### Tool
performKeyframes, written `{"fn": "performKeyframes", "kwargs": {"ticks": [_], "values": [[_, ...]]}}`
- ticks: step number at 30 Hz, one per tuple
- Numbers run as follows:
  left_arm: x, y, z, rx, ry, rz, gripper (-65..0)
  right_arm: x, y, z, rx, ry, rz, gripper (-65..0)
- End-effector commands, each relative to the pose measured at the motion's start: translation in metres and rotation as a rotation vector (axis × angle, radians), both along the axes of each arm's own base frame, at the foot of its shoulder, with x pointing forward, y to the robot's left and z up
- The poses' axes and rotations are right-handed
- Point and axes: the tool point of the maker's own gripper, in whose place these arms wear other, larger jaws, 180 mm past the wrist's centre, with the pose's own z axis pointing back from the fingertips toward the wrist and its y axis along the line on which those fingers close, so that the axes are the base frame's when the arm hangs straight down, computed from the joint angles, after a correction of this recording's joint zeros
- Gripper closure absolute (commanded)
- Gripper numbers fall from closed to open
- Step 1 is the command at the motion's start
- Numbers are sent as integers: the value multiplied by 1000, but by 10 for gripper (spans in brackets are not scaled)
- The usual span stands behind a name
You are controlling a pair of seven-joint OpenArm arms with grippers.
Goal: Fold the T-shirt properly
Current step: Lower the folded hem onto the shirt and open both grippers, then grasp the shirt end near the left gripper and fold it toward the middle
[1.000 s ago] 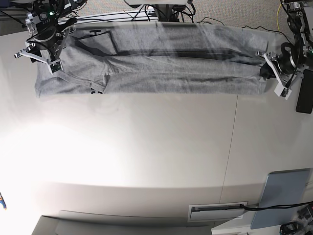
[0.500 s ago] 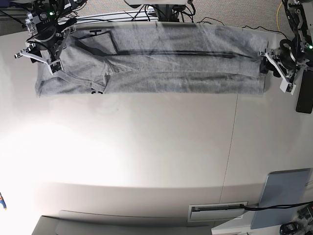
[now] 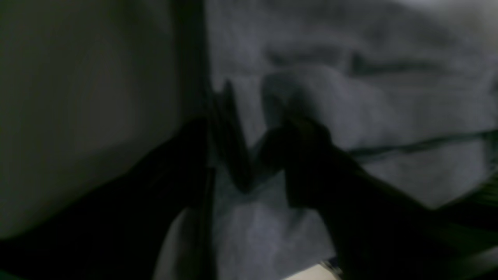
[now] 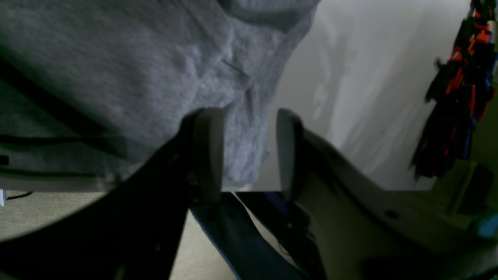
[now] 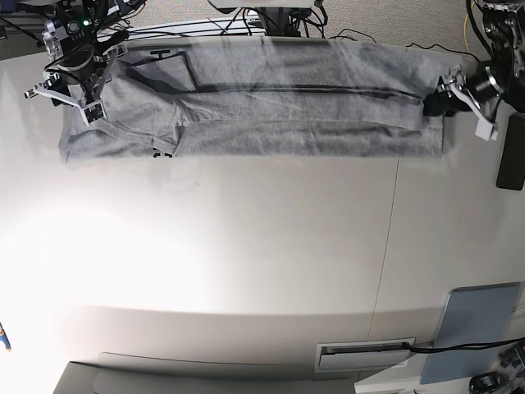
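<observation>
Since the earlier frame the left gripper (image 5: 443, 94) has come down at the upper right, apparently pinching the T-shirt (image 5: 271, 111) edge, while the right gripper (image 5: 70, 92), upper left, stays spread over the long folded band, likely anchoring it.

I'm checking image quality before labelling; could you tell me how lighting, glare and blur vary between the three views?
Base view: sharp, strong glare on the table. Left wrist view: very dark and blurred, the T-shirt barely readable. Right wrist view: brighter, fingers sharp, background soft.
</observation>
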Motion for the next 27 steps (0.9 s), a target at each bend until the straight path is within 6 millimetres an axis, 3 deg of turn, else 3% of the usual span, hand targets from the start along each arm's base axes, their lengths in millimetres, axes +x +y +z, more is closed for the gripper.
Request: {"fn": "performKeyframes", "kwargs": {"ticks": [1,5,10,14,16,21,27], "values": [[-6,4,-1,15,27,-17,-204,4,-3,9,-21,-29,7,-229],[-2,5,1,8,13,-10,0,5,-3,9,-20,-32,9,-229],[18,22,8,80,-10,15,0,5,-3,9,-19,-34,10,-229],[36,46,33,184,-67,51,0,5,-3,9,-19,-34,11,-229],[38,48,47,236,-75,26,0,6,-2,9,-17,-39,14,-229],[34,13,78,299,-106,-105,0,11,-1,11,-13,-58,23,-229],[22,-65,115,176,-264,-142,0,11,-1,11,-12,-59,23,-229]]}}
